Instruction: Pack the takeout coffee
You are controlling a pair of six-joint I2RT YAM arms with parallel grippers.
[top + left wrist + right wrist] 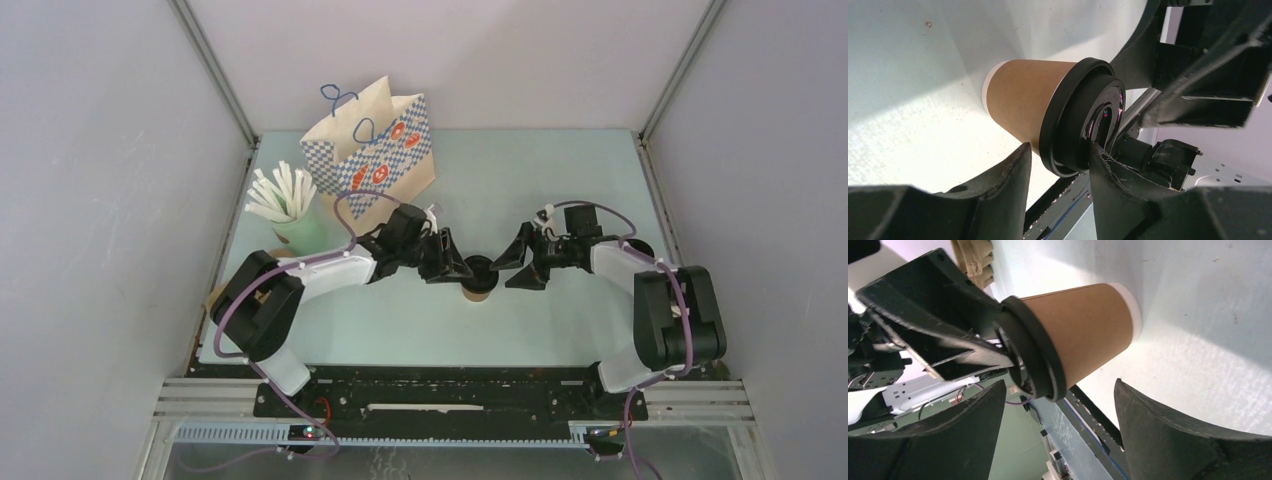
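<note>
The takeout coffee [478, 277] stood upright at the centre of the frame on the pale bench [560, 330]. The left hand [458, 268] was clamped on its black lid [1083, 115], one finger over the top and one under the rim. The right hand [512, 264] gaped wide, both its fingers to the right of the cup without touching. The checkered bag [375, 150] stood at upper left.

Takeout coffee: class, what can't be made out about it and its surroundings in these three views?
Contents of the takeout coffee: its black lid covers them in every view.
Checkered bag interior: top view shows only its outside.
</note>
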